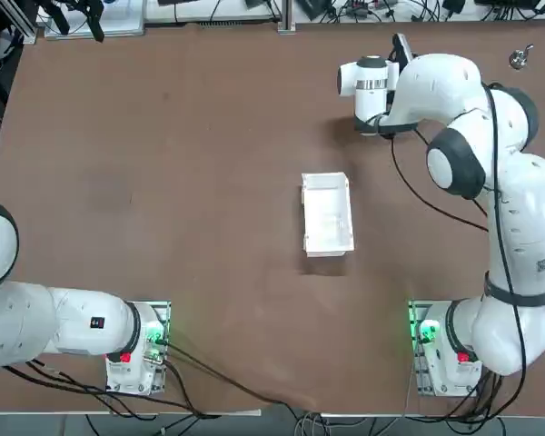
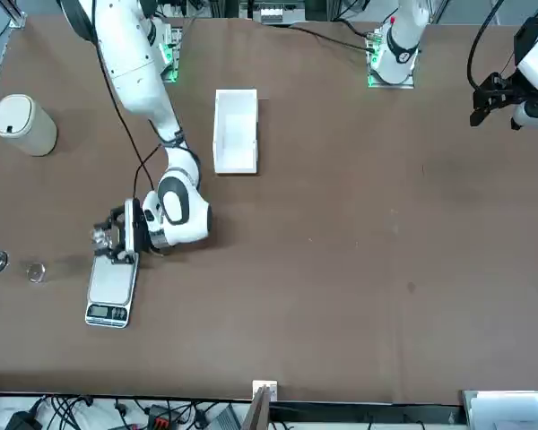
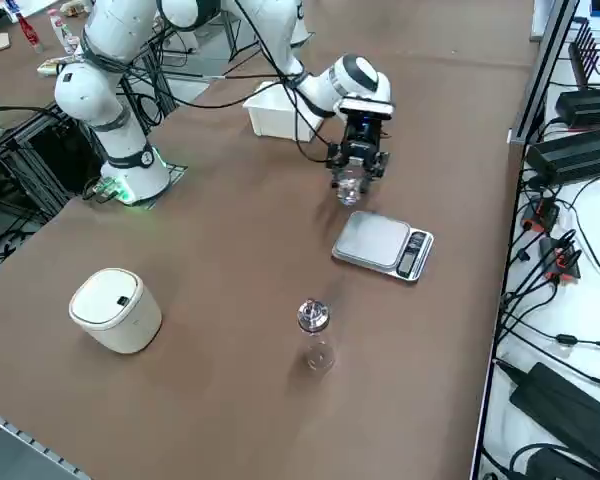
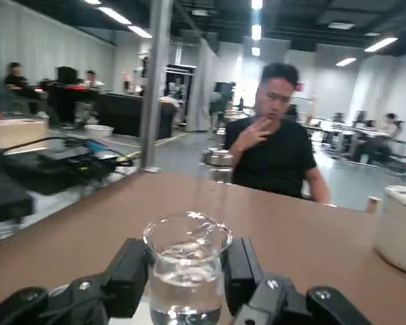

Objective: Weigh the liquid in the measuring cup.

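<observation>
Pinching the measuring cup (image 4: pixel 187 271), the right pincer (image 4: pixel 187 279) hovers beside the scale (image 3: pixel 383 245), white tray (image 3: pixel 276 112) behind.

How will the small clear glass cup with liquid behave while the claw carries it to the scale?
The small clear glass cup looks rigid but probably fragile and slippery, so the right claw, shut on its sides, might let it slip. It is open-topped and roughly half full of liquid, so tilting or a jerk would likely spill it.
</observation>
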You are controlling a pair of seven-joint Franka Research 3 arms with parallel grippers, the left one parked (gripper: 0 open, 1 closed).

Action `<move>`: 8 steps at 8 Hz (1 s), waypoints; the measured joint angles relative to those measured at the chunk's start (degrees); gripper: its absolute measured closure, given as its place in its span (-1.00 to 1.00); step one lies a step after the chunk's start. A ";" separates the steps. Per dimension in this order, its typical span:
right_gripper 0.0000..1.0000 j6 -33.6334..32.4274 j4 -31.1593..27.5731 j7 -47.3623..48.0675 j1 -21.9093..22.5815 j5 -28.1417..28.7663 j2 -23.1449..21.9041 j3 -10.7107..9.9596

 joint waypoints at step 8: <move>-0.26 11.15 3.11 -0.84 -4.42 -9.09 7.56 -0.29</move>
